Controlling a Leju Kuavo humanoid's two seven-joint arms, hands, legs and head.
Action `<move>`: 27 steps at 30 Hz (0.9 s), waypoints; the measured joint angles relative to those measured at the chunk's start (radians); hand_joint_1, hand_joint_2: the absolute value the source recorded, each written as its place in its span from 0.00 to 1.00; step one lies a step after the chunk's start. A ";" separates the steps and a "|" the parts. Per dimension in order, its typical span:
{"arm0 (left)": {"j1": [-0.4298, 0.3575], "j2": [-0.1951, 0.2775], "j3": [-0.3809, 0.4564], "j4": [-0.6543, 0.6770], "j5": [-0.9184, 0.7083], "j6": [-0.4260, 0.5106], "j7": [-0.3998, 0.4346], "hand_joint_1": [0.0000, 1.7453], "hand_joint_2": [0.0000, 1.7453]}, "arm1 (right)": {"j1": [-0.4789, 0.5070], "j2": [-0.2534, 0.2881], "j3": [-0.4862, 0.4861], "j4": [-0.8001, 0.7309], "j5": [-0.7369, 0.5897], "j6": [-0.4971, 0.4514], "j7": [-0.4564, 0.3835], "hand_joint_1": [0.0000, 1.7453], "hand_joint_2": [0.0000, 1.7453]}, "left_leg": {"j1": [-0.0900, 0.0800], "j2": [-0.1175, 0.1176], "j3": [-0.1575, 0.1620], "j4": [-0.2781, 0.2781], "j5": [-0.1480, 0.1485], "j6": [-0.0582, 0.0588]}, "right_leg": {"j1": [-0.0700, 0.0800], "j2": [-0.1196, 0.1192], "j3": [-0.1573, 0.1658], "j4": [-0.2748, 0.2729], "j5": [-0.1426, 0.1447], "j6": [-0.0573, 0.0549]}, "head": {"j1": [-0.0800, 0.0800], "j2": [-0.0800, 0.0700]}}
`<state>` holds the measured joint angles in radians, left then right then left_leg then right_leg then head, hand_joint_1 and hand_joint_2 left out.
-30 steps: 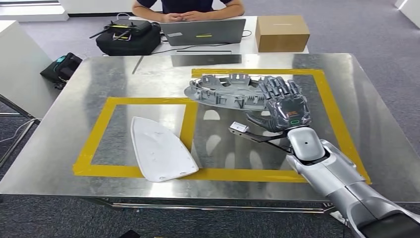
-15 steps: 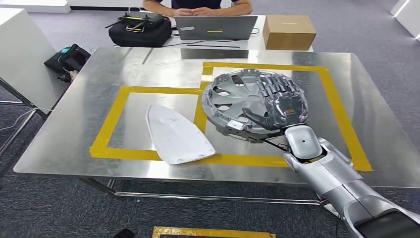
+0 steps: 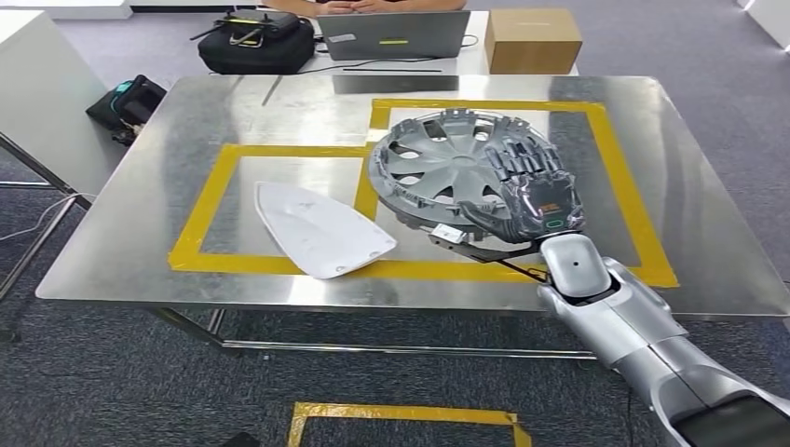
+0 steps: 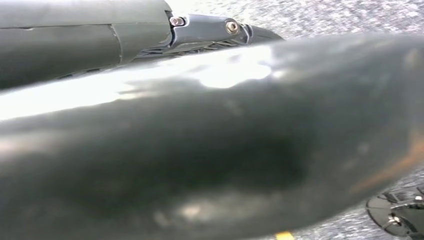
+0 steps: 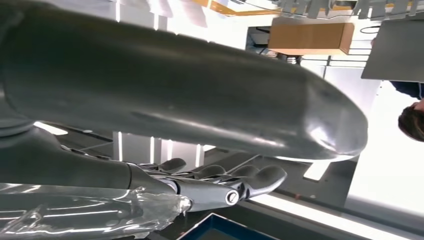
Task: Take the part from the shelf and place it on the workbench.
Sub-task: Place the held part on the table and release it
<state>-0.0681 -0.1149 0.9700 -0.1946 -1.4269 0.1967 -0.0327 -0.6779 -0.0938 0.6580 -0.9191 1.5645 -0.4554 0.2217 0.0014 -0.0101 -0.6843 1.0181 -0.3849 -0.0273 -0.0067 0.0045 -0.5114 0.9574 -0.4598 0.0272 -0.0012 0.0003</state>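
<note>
The right hand (image 3: 533,191) grips the grey hubcap (image 3: 445,172) by its right rim, fingers over the top, thumb beneath. The hubcap is tilted over the steel workbench (image 3: 149,205), above the right yellow tape outline (image 3: 633,200); its near edge hides any contact. A white panel (image 3: 321,231) lies left.

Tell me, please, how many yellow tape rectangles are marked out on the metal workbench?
2: the left rectangle around the white panel, and the right rectangle beneath the hubcap, whose left edge it partly hides.
</note>
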 joint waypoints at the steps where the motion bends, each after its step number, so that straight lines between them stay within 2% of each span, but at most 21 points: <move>1: 0.000 0.000 0.000 0.000 -0.001 0.001 0.001 0.00 0.00 | 0.001 0.001 0.000 0.001 0.000 0.000 0.000 0.00 0.00 | 0.001 0.000 -0.022 0.061 -0.043 -0.006 | -0.001 -0.001 -0.006 0.001 0.005 -0.005 | -0.004 0.000; 2: 0.000 0.000 0.000 0.000 -0.001 0.002 0.001 0.00 0.00 | 0.003 0.001 0.000 0.002 -0.001 -0.001 0.000 0.00 0.00 | 0.003 0.001 -0.045 0.133 -0.083 -0.010 | -0.002 -0.003 -0.014 0.004 0.009 -0.007 | -0.006 0.000; 3: -0.001 0.000 0.000 0.000 -0.002 0.003 0.001 0.00 0.00 | 0.005 0.001 0.000 0.004 -0.001 -0.001 0.000 0.00 0.00 | 0.005 0.001 -0.062 0.194 -0.108 -0.012 | -0.002 -0.004 -0.022 0.007 0.013 -0.008 | -0.007 0.000; 4: -0.001 0.000 0.000 0.000 -0.003 0.004 0.001 0.00 0.00 | 0.008 0.001 0.000 0.006 -0.002 -0.001 0.000 0.00 0.00 | 0.005 0.002 -0.066 0.227 -0.117 -0.013 | -0.002 -0.005 -0.030 0.011 0.016 -0.008 | -0.007 0.000; 5: -0.001 0.000 0.000 0.000 -0.004 0.004 0.001 0.00 0.00 | 0.011 0.001 0.000 0.008 -0.003 -0.002 0.000 0.00 0.00 | 0.005 0.002 -0.052 0.223 -0.107 -0.013 | -0.002 -0.006 -0.038 0.015 0.019 -0.007 | -0.007 0.000; 7: -0.002 0.000 0.000 0.000 -0.005 0.006 0.001 0.00 0.00 | 0.013 0.002 -0.001 0.009 -0.006 -0.003 0.000 0.00 0.00 | 0.005 0.002 0.024 0.116 -0.057 -0.007 | -0.002 -0.005 -0.051 0.022 0.025 -0.004 | -0.007 0.000; 9: -0.005 0.000 0.000 0.000 -0.006 0.007 0.001 0.00 0.00 | 0.011 0.002 -0.003 0.009 -0.010 -0.006 0.000 0.00 0.00 | 0.002 0.000 0.096 -0.001 -0.032 0.001 | 0.000 -0.006 -0.063 0.028 0.030 0.005 | -0.006 0.000; 10: -0.006 0.000 0.000 0.000 -0.006 0.008 0.001 0.00 0.00 | 0.011 0.003 -0.004 0.010 -0.012 -0.008 -0.001 0.00 0.00 | 0.001 -0.001 0.112 -0.031 -0.032 0.004 | 0.001 -0.006 -0.068 0.030 0.034 0.010 | -0.005 0.000; 13: -0.006 0.000 0.000 0.000 -0.006 0.010 0.001 0.00 0.00 | 0.013 0.005 -0.004 0.012 -0.014 -0.010 -0.002 0.00 0.00 | 0.000 0.000 0.109 -0.050 -0.028 0.020 | 0.000 -0.005 -0.081 0.033 0.041 0.029 | -0.005 0.000; 14: -0.006 0.000 0.000 0.000 -0.006 0.011 0.001 0.00 0.00 | 0.014 0.005 -0.004 0.013 -0.014 -0.010 -0.002 0.00 0.00 | 0.001 0.001 0.104 -0.053 -0.021 0.029 | -0.001 -0.004 -0.091 0.050 0.021 0.034 | -0.003 0.000; 15: -0.006 0.000 0.000 0.000 -0.006 0.012 0.001 0.00 0.00 | 0.014 0.005 -0.005 0.015 -0.014 -0.010 -0.002 0.00 0.00 | 0.002 0.002 0.099 -0.057 -0.014 0.039 | -0.001 -0.004 -0.105 0.084 -0.011 0.038 | -0.002 0.000; 17: -0.007 0.001 0.000 0.000 -0.006 0.013 0.001 0.00 0.00 | 0.015 0.005 -0.005 0.017 -0.015 -0.011 -0.004 0.00 0.00 | 0.001 0.003 0.083 -0.057 0.000 0.051 | -0.002 -0.004 -0.147 0.215 -0.102 0.043 | 0.002 0.000; 18: -0.008 0.001 0.000 0.000 -0.006 0.013 0.001 0.00 0.00 | 0.015 0.005 -0.005 0.019 -0.016 -0.011 -0.005 0.00 0.00 | 0.000 0.004 0.073 -0.057 0.008 0.053 | -0.002 -0.004 -0.164 0.280 -0.133 0.045 | 0.002 0.000; 19: -0.008 0.000 0.000 0.000 -0.006 0.013 0.002 0.00 0.00 | 0.016 0.005 -0.005 0.021 -0.018 -0.011 -0.007 0.00 0.00 | 0.000 0.004 0.063 -0.056 0.017 0.053 | -0.002 -0.003 -0.171 0.325 -0.147 0.046 | 0.002 0.000; 20: -0.008 0.000 0.000 0.000 -0.006 0.013 0.003 0.00 0.00 | 0.016 0.005 -0.005 0.023 -0.020 -0.011 -0.009 0.00 0.00 | 0.000 0.003 0.052 -0.056 0.026 0.053 | -0.002 -0.004 -0.162 0.336 -0.137 0.046 | 0.002 0.000; 21: -0.008 0.000 0.000 0.000 -0.006 0.013 0.004 0.00 0.00 | 0.016 0.006 -0.005 0.024 -0.022 -0.011 -0.010 0.00 0.00 | 0.000 0.003 0.040 -0.056 0.036 0.051 | -0.002 -0.004 -0.135 0.309 -0.107 0.046 | 0.002 0.000; 22: -0.007 0.000 0.000 0.000 -0.006 0.013 0.006 0.00 0.00 | 0.016 0.007 -0.005 0.025 -0.024 -0.011 -0.010 0.00 0.00 | 0.000 0.003 0.029 -0.055 0.046 0.048 | -0.002 -0.004 -0.092 0.253 -0.073 0.045 | 0.002 0.000; 23: -0.008 0.000 0.000 0.000 -0.006 0.013 0.008 0.00 0.00 | 0.015 0.008 -0.005 0.025 -0.025 -0.012 -0.011 0.00 0.00 | 0.000 0.003 0.019 -0.054 0.056 0.044 | -0.002 -0.004 -0.045 0.183 -0.054 0.043 | 0.002 0.000; 24: -0.008 0.000 0.000 0.000 -0.006 0.013 0.009 0.00 0.00 | 0.014 0.011 -0.005 0.025 -0.027 -0.013 -0.011 0.00 0.00 | -0.001 0.003 0.010 -0.052 0.066 0.039 | -0.001 -0.002 0.004 0.107 -0.050 0.040 | 0.001 0.000; 25: -0.007 0.000 0.000 0.000 -0.005 0.013 0.009 0.00 0.00 | 0.014 0.015 -0.005 0.025 -0.028 -0.015 -0.011 0.00 0.00 | -0.002 0.002 0.006 -0.054 0.077 0.034 | 0.000 0.000 0.034 0.056 -0.055 0.037 | 0.000 0.000; 27: -0.007 0.000 0.000 0.000 -0.004 0.013 0.010 0.00 0.00 | 0.015 0.019 -0.006 0.027 -0.030 -0.020 -0.011 0.00 0.00 | -0.003 0.002 0.001 -0.059 0.100 0.023 | 0.005 0.004 0.046 0.017 -0.062 0.027 | 0.000 0.000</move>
<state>-0.0753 -0.1148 0.9701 -0.1946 -1.4308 0.2102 -0.0227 -0.6630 -0.0748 0.6524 -0.8919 1.5345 -0.4749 0.2110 -0.0014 -0.0085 -0.6829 0.9590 -0.2851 -0.0044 -0.0017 0.0082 -0.4657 0.9740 -0.5221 0.0546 -0.0013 0.0004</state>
